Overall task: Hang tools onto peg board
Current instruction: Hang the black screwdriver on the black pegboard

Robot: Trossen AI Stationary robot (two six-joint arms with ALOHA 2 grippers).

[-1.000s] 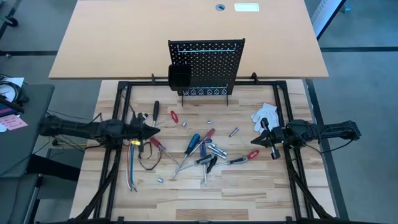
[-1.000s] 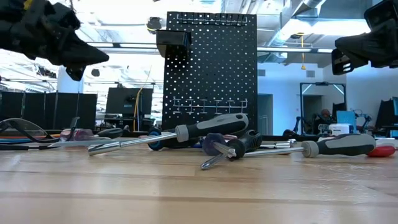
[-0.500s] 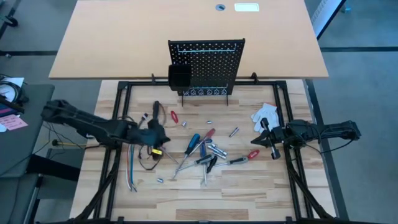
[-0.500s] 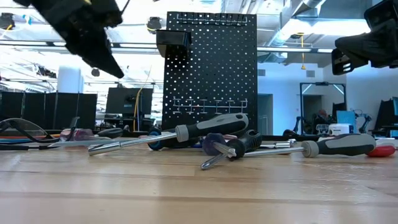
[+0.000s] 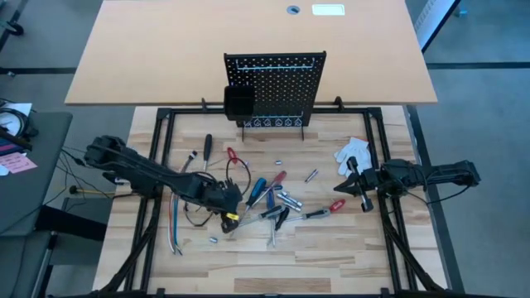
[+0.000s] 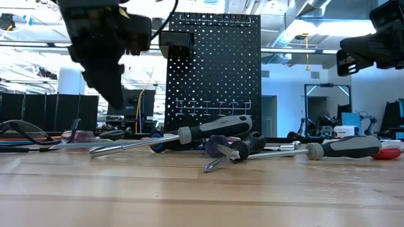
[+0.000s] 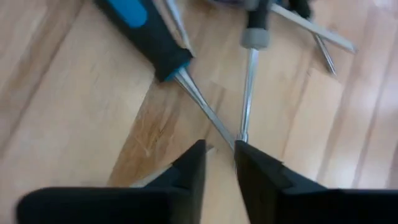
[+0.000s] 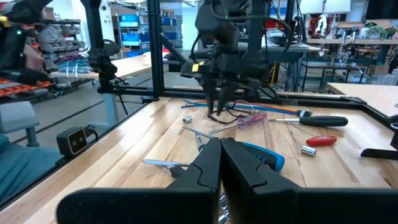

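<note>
The tools lie loose on the wooden table in front of the black peg board (image 5: 277, 87): a blue-and-black-handled screwdriver (image 7: 146, 34), a grey-collared one (image 7: 254, 37), a long black-handled one (image 6: 189, 134) and a red-handled tool (image 5: 338, 204). My left gripper (image 7: 219, 163) hangs above the pile's left end (image 5: 229, 213), tipped steeply down and slightly open. Two crossing screwdriver shafts (image 7: 231, 138) lie on the table just beyond its tips. My right gripper (image 8: 221, 149) waits shut and level at the table's right side (image 5: 352, 186).
A white glove (image 5: 352, 151) lies at the right, beside my right gripper. A bundle of loose cables (image 5: 178, 219) sprawls at the left. A black bin (image 5: 238, 101) hangs on the peg board's left side. Small silver bits (image 5: 280, 162) are scattered before the board.
My left gripper has swung from over the table's left part toward the right and the near edge, out over the tool pile. It has tipped from level to pointing steeply down. The tools have not moved.
</note>
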